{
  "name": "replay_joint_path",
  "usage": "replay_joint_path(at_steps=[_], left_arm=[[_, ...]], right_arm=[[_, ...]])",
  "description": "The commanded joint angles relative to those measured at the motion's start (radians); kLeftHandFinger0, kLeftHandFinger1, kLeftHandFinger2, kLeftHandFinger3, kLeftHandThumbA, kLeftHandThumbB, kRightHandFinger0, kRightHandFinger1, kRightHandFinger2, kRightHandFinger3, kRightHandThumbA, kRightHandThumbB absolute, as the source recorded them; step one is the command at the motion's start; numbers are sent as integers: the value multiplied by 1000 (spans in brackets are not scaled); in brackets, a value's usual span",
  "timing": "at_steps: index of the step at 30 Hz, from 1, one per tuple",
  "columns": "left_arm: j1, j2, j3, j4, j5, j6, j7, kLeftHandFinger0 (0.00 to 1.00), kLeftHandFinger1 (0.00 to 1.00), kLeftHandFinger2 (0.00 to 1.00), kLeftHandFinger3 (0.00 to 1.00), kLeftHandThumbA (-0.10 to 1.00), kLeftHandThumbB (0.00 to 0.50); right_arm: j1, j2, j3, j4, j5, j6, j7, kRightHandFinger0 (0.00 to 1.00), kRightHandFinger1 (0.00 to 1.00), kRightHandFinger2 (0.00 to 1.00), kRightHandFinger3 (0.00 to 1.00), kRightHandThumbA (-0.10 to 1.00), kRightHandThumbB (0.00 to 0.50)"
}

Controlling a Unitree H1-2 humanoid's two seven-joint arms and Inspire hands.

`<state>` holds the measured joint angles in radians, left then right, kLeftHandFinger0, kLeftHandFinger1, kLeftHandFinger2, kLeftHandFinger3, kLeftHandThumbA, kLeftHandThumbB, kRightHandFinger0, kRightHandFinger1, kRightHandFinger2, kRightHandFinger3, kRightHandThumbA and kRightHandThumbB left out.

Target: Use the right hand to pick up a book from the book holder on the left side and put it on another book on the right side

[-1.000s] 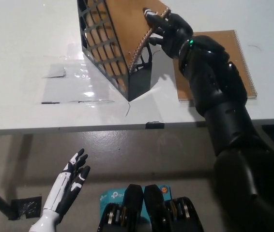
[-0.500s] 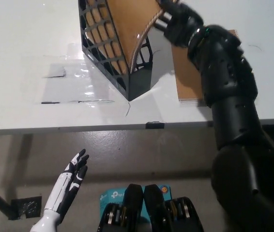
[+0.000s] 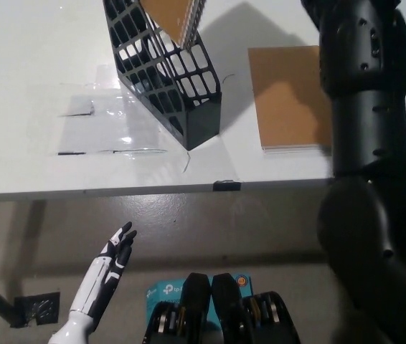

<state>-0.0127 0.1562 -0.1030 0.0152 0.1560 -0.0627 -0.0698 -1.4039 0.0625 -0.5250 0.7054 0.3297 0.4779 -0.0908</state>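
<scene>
A black mesh book holder stands tilted on the white table, left of centre. Above its top, a brown spiral-bound book hangs clear of the holder, only its lower corner in the picture. My black right arm rises along the right side and leaves the top edge, so the right hand itself is out of view. A second brown book lies flat on the table to the right of the holder, partly hidden by the arm. My white left hand rests open at the lower left, below the table.
A patch of clear film lies on the table left of the holder. A small black clip sits on the table's front edge. A blue box is on the floor below.
The right hand has gone up out of the picture, and the brown book has risen with it out of the holder. The flat book on the right shows more. The left hand stays put.
</scene>
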Motion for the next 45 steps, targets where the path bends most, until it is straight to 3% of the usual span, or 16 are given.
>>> replay_joint_path(at_steps=[1,6,12,15,16,17,18,19,25,26,27,32,36,40,45], left_arm=[[-7,27,2,-17,22,-64,0,1000,1000,1000,1000,1000,0],[13,28,4,-27,17,-64,-1,1000,1000,1000,1000,1000,0],[50,26,12,-36,3,-63,2,1000,1000,1000,1000,1000,0],[73,25,16,-40,3,-63,7,1000,1000,1000,1000,1000,1],[81,24,17,-42,6,-62,10,1000,1000,1000,1000,996,0],[90,24,17,-44,12,-64,14,1000,1000,1000,1000,995,0],[96,25,17,-45,17,-66,16,1000,1000,1000,1000,996,0],[102,24,18,-46,14,-69,17,1000,1000,1000,1000,990,0],[125,27,27,-51,12,-83,23,1000,1000,1000,1000,974,0],[126,27,29,-52,10,-77,23,1000,1000,1000,1000,971,0],[130,27,30,-54,10,-74,23,1000,1000,1000,1000,970,0],[137,26,31,-50,18,-83,29,1000,1000,1000,1000,956,0],[138,27,36,-55,20,-76,30,1000,1000,1000,1000,961,0],[137,26,42,-58,18,-72,24,1000,1000,1000,1000,977,0],[139,23,48,-57,24,-74,20,1000,1000,1000,1000,946,0]], right_arm=[[-248,-74,24,-126,111,-8,16,0,300,859,1000,-100,51],[-240,-108,-4,-101,171,-8,-23,0,260,831,1000,-100,64],[-208,-162,-11,-65,330,-8,-32,0,173,720,1000,-100,18],[-183,-188,-20,-63,408,-8,-50,0,169,709,1000,-100,49],[-173,-193,-39,-69,431,-8,-62,0,151,677,903,-100,58],[-165,-190,-52,-78,448,-8,-81,0,151,673,846,-100,62],[-152,-193,-65,-89,476,-8,-96,0,173,694,981,-100,72],[-143,-196,-69,-92,496,-8,-102,0,186,688,1000,-100,65],[-95,-235,-49,-67,605,-8,-103,0,210,725,999,-100,36],[-90,-245,-49,-46,625,-8,-89,0,222,737,919,-100,33],[-87,-247,-45,-39,635,-8,-86,0,293,742,1000,-100,32],[-62,-258,-53,-5,642,-8,-76,0,307,754,1000,-100,51],[-54,-273,-51,49,643,-8,-56,0,329,751,1000,-100,34],[-43,-285,-63,112,624,-8,-24,0,301,749,1000,-100,41],[-26,-300,-62,176,569,-8,-1,0,215,661,1000,-100,55]])
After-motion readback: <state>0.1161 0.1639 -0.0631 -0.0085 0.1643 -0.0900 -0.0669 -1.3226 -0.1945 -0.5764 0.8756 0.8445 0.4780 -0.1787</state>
